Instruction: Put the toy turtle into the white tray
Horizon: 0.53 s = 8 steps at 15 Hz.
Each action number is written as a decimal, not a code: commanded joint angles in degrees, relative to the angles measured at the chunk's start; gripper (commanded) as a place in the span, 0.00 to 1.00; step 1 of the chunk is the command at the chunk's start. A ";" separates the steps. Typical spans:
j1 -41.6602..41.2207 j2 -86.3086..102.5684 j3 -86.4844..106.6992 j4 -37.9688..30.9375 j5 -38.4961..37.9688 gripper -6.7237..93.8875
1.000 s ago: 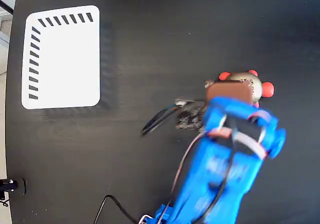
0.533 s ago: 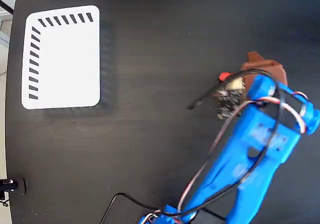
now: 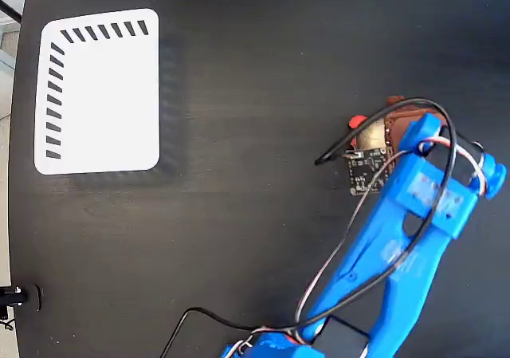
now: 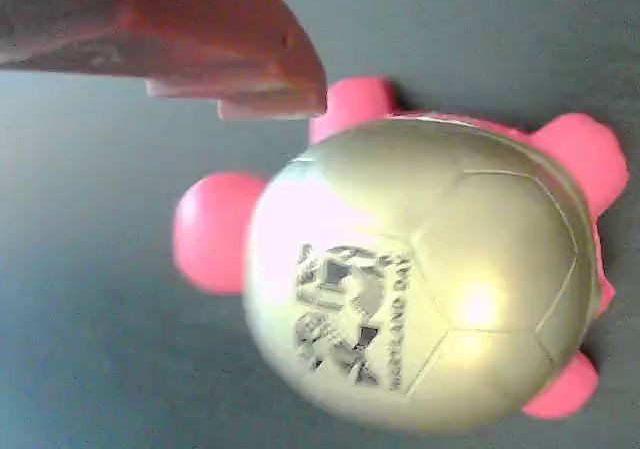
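The toy turtle (image 4: 420, 269) fills the wrist view: a gold-grey domed shell with a dark code print, and pink-red head and feet, lying on the dark table. One brown-red finger (image 4: 250, 49) reaches in from the top left, its tip just beside a foot; the other finger is out of frame. In the fixed view the brown gripper (image 3: 402, 119) hangs open over the turtle (image 3: 368, 137), leaving only a red foot and a sliver of shell in sight. The white tray (image 3: 100, 91) lies far away at the upper left, with nothing on it.
The blue arm (image 3: 398, 238) runs from the bottom edge up to the right side, with a small circuit board (image 3: 365, 171) and loose black cables (image 3: 335, 151) beside the turtle. The black table (image 3: 239, 214) stretches between turtle and tray.
The arm swung right and further back, carrying the gripper from beside the turtle to over it, so it now covers most of the shell. The turtle has stayed where it was.
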 commanded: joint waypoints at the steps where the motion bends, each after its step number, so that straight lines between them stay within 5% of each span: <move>1: 0.97 0.26 0.97 -1.67 1.58 0.60; 8: 1.76 -2.64 6.68 -8.53 3.78 0.60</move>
